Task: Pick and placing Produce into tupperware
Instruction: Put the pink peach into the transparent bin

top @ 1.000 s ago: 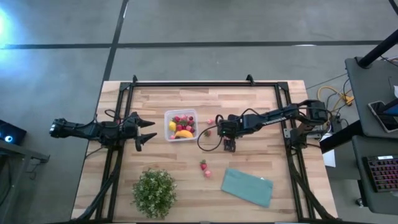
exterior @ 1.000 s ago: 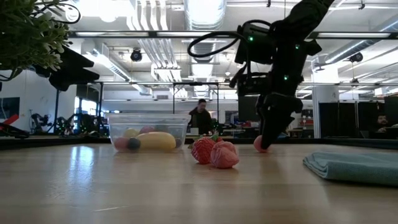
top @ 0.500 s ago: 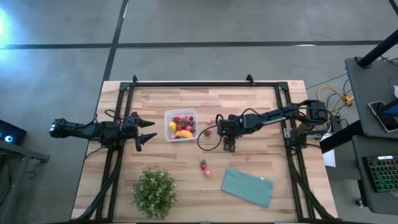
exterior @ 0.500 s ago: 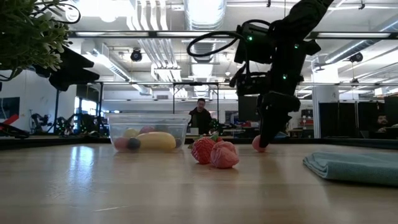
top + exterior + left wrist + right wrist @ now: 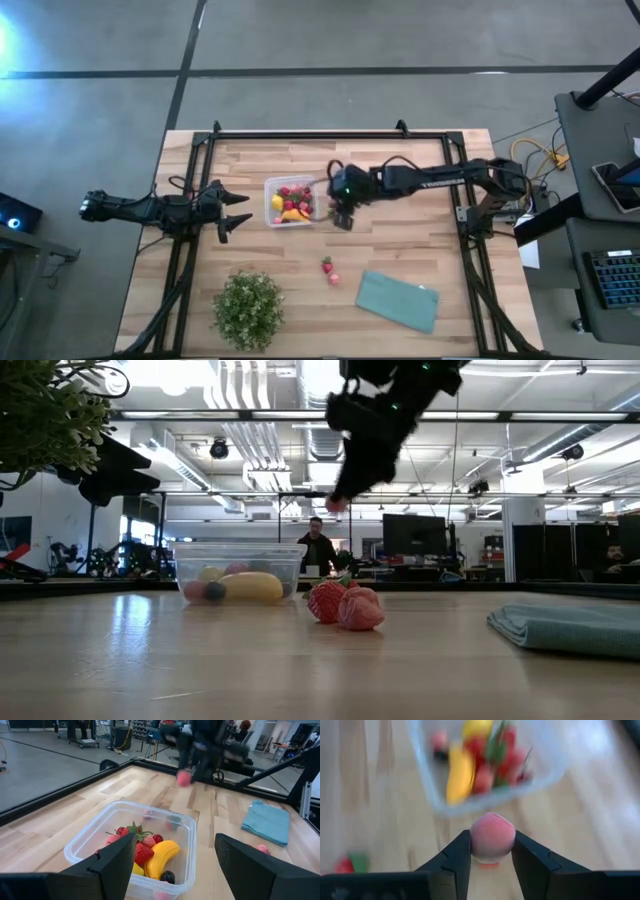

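Note:
The clear tupperware (image 5: 291,200) sits left of the table's middle and holds a yellow banana (image 5: 161,857), red strawberries (image 5: 142,851) and other small produce. My right gripper (image 5: 343,214) hovers just right of it, shut on a round pink fruit (image 5: 492,837) and well above the table in the low view (image 5: 338,506). Two red and pink strawberries (image 5: 330,272) lie on the wood nearer the front. My left gripper (image 5: 236,211) stands open at the table's left edge, facing the tupperware (image 5: 135,847). My right gripper pinches the pink fruit by its two opposite sides (image 5: 473,841) between the two fingers (image 5: 456,857). The fingers slant downward from the table's right side. The fruit is lifted clear of the table, beside the tupperware's right wall.
A green potted plant (image 5: 247,310) stands at the front left. A folded teal cloth (image 5: 398,300) lies at the front right. A black frame (image 5: 330,134) runs around the table's edges.
My right gripper has shut on the pink fruit on the table, then risen and gone toward the table's left edge, up to the tupperware. The fruit is now lifted clear of the wood.

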Controlling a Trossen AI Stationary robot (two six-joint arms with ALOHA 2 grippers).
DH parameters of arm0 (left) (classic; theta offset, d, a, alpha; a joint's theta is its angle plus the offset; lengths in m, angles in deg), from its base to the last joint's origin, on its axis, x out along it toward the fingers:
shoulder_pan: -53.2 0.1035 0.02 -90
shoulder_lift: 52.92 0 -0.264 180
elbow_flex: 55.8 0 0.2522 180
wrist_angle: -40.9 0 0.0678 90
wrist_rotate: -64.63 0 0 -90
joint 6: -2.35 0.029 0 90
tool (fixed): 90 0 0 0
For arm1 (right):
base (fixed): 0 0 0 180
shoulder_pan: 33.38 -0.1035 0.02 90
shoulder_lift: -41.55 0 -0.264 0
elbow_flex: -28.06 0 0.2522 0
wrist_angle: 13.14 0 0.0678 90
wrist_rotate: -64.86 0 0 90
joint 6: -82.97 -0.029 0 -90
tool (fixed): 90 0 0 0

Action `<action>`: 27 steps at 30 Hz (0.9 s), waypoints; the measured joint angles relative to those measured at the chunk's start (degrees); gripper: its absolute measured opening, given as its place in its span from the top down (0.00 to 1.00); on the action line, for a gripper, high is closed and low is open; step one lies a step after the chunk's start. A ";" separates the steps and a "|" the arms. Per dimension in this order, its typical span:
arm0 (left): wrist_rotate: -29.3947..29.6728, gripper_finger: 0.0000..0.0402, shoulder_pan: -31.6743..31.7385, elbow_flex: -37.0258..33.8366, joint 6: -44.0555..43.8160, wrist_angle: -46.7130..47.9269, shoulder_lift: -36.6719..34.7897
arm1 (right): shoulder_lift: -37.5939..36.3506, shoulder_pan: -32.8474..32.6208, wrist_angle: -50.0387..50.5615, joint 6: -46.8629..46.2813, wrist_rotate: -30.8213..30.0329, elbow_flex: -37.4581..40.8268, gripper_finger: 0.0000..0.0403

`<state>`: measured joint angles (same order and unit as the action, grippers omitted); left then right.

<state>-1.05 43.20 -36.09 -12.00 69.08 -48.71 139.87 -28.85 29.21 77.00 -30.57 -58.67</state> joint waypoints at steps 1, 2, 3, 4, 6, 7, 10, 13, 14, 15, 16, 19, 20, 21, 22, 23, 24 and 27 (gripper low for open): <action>0.00 0.36 0.00 0.00 -0.02 0.02 0.00 | 0.40 0.48 -0.86 0.00 0.00 -1.48 0.70; 0.00 0.36 0.00 0.00 0.00 0.00 0.00 | 1.04 1.12 -1.30 0.02 0.04 -3.08 0.70; 0.00 0.36 0.00 0.00 -0.01 0.00 0.00 | 2.04 1.82 -1.12 0.04 0.50 -4.55 0.70; 0.00 0.36 0.00 0.00 -0.01 0.00 0.00 | 3.62 2.62 -0.86 0.04 1.72 -6.13 0.70; -0.02 0.36 0.00 0.00 0.00 0.02 0.00 | 7.44 4.12 -0.64 0.00 4.86 -9.59 0.70; 0.00 0.36 0.00 0.00 0.00 0.00 0.00 | 9.65 4.58 0.00 -0.02 6.01 -11.51 0.70; 0.00 0.36 0.00 0.00 -0.01 0.03 -0.11 | 15.71 5.10 0.50 0.27 7.56 -18.20 0.71; -0.04 0.36 0.00 0.00 -0.02 0.06 -0.12 | 21.02 4.93 3.50 1.64 9.35 -25.64 0.71; -0.01 0.36 0.00 0.00 0.00 0.00 -0.12 | 22.63 4.80 4.99 2.42 9.92 -27.99 0.71; -0.01 0.36 0.00 0.00 0.00 -0.05 -0.08 | 24.30 4.56 6.70 3.15 10.23 -30.32 0.71; -0.02 0.36 0.00 0.00 -0.01 0.02 -0.07 | 25.76 4.37 7.96 3.82 10.12 -32.52 0.71; -0.01 0.36 0.00 0.00 0.00 -0.07 -0.10 | 29.58 4.11 10.93 4.55 10.26 -38.49 0.68; -0.02 0.36 0.00 0.00 0.00 0.01 -0.07 | 30.77 4.12 12.15 4.55 10.53 -40.41 0.66; 0.00 0.36 0.00 0.00 -0.02 0.13 -0.13 | 32.04 4.12 13.65 4.52 10.87 -42.11 0.63; -0.02 0.36 0.00 0.00 0.00 -0.02 -0.11 | 33.24 4.12 15.32 4.27 11.27 -43.72 0.60; -0.02 0.36 0.00 0.00 0.00 -0.07 -0.11 | 34.44 4.12 16.93 3.67 11.38 -45.14 0.56; -0.02 0.36 0.00 0.00 -0.01 0.03 -0.11 | 35.50 4.12 18.48 3.22 11.39 -46.31 0.52; -0.02 0.36 0.00 0.00 -0.01 0.00 -0.13 | 37.05 4.00 22.39 3.30 11.38 -49.51 0.40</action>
<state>-1.07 43.20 -36.09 -12.01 69.08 -48.84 176.92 -24.85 51.60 80.29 -19.19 -108.18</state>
